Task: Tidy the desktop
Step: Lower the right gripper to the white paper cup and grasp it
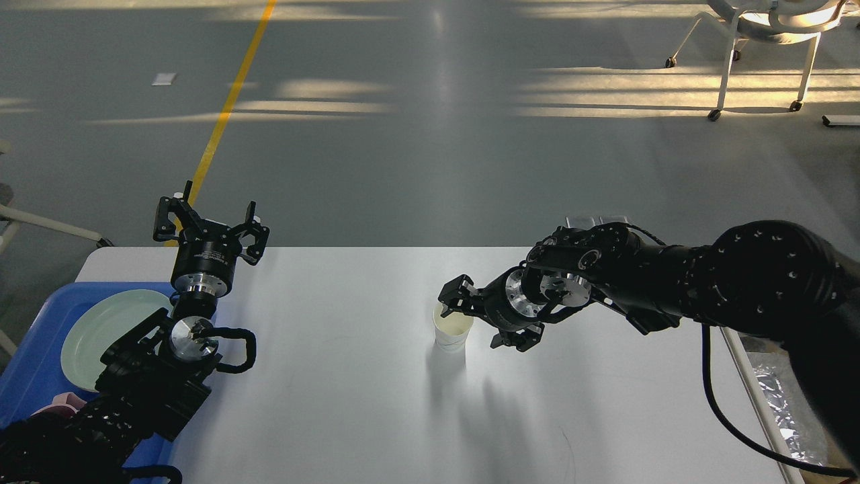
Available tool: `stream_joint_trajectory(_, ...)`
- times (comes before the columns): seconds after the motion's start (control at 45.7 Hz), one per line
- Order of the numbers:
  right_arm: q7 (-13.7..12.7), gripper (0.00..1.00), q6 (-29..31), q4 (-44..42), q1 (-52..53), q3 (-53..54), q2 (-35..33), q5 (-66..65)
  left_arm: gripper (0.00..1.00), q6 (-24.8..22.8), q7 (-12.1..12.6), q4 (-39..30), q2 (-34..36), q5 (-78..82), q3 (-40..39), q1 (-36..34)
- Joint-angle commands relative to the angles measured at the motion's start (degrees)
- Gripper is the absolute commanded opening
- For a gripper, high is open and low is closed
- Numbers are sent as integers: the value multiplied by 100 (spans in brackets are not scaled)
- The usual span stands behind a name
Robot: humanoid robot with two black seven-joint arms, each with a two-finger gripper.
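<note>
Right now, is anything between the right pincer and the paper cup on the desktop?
Nothing visible. The right pincer is open, right at the paper cup: one finger reaches over its rim, the other sits lower on its right. The desktop around the cup is bare.

Pale green plate (101, 329) in blue tray (40, 363); possibly foil (786, 403) far right.

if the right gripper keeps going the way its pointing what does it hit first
Most likely the paper cup. The right gripper points left across the desktop, open, with one finger already at the cup's rim and the other lower beside it. Depth is hard to judge, so it may straddle the wall instead.
</note>
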Motion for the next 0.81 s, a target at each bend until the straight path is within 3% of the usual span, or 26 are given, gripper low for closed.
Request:
stream_joint_trajectory(0.0, -1, 100, -220, -57, -242, 97, 72, -2, 100, 0, 0, 0, 0, 0, -2, 0)
stream_joint_trajectory(0.175, -1, 100, -870, -110, -532, 290, 89, -37, 100, 0, 0, 0, 0, 0, -2, 0)
stream_joint_trajectory(0.241, -1, 91, -1081, -101, -629, 325, 89, -46, 100, 0, 0, 0, 0, 0, -2, 0)
stream_joint_trajectory(0.328, -1, 65, -1152, -101, -726, 334, 81, -46, 100, 0, 0, 0, 0, 0, -2, 0)
stream_joint_trajectory(0.459, -1, 3, -1161, -92, -840, 378, 81, -20, 100, 0, 0, 0, 0, 0, 7, 0)
stream_joint_trajectory(0.788, -1, 0, -1126, -13, -814, 563, 89, -20, 100, 0, 0, 0, 0, 0, -2, 0)
